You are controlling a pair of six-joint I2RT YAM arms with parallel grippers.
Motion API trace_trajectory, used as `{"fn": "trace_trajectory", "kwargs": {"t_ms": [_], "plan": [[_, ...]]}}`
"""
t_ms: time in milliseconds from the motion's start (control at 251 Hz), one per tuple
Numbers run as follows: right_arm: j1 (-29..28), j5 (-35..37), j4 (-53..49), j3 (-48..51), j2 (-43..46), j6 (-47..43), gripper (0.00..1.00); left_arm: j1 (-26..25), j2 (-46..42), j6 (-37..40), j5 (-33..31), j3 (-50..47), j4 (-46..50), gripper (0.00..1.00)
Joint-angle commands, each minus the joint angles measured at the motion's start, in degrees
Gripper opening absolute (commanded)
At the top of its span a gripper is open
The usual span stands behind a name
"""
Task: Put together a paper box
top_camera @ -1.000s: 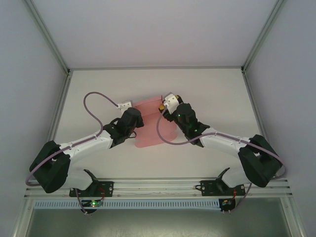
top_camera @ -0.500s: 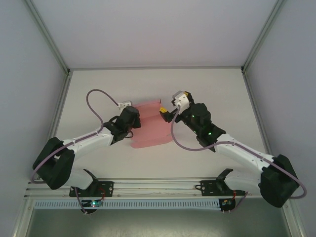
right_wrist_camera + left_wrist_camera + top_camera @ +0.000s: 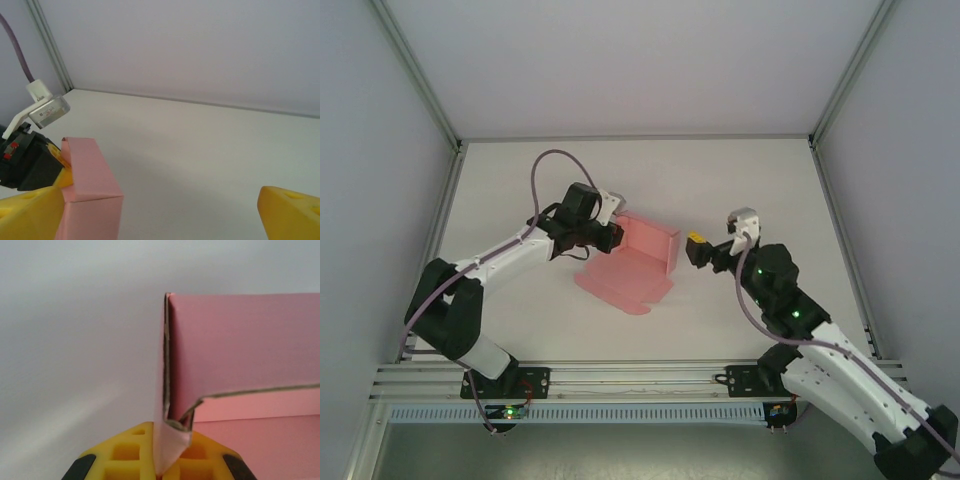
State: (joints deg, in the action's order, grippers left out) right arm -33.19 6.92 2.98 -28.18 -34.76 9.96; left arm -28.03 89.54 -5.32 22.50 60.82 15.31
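Paper box (image 3: pixel 638 262), pink and half-raised, sits on the white table (image 3: pixel 740 190) between the two arms. Its back and right walls stand upright, while its front panel and flaps lie flat.

The left gripper (image 3: pixel 612 232) is closed on the box's rear left corner. In the left wrist view the left gripper (image 3: pixel 167 460) has a folded tab of the paper box (image 3: pixel 240 340) nipped between its yellow pads (image 3: pixel 125 450), just where two walls meet.

The right gripper (image 3: pixel 695 248) hangs just beside the right wall with its jaws spread wide and nothing in them. In the right wrist view its yellow fingertips (image 3: pixel 30 210) stand far apart at either side of the right gripper (image 3: pixel 160 215). The upright corner of the paper box (image 3: pixel 90 175) lies close by the left fingertip, though contact cannot be judged.

The card looks thin and very light, stiff only along its creases. It would likely buckle or dent if squeezed mid-panel, and skate across the smooth table if pushed without an anchor. The best purchase appears to be a wall's free edge or a corner near a fold line, taken between the fingers with a light pinch while the opposite corner is held.
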Motion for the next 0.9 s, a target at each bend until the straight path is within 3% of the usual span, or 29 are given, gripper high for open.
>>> {"fn": "trace_trajectory", "kwargs": {"t_ms": [0, 223, 339, 595, 894], "plan": [[0.54, 3.26, -3.21, 2.67, 5.32, 2.04, 0.98, 0.08, 1.37, 10.31, 4.91, 3.91, 8.70, 0.00], [0.83, 5.82, -5.79, 4.12, 10.50, 1.82, 0.98, -3.16, 5.45, 22.35, 0.91, 10.76, 20.80, 0.00], [0.92, 5.64, -5.97, 3.90, 9.55, 1.82, 0.98, -6.60, 10.01, 26.74, -10.57, 15.77, 27.50, 0.01], [1.21, 5.59, -6.56, 2.90, 6.30, 1.55, 0.98, -13.37, 24.89, 31.60, -27.25, 28.14, 40.85, 0.00], [1.44, 5.91, -6.94, 3.02, 7.07, 1.51, 0.98, -18.26, 39.30, 31.64, -46.29, 37.45, 43.01, 0.00]]}}
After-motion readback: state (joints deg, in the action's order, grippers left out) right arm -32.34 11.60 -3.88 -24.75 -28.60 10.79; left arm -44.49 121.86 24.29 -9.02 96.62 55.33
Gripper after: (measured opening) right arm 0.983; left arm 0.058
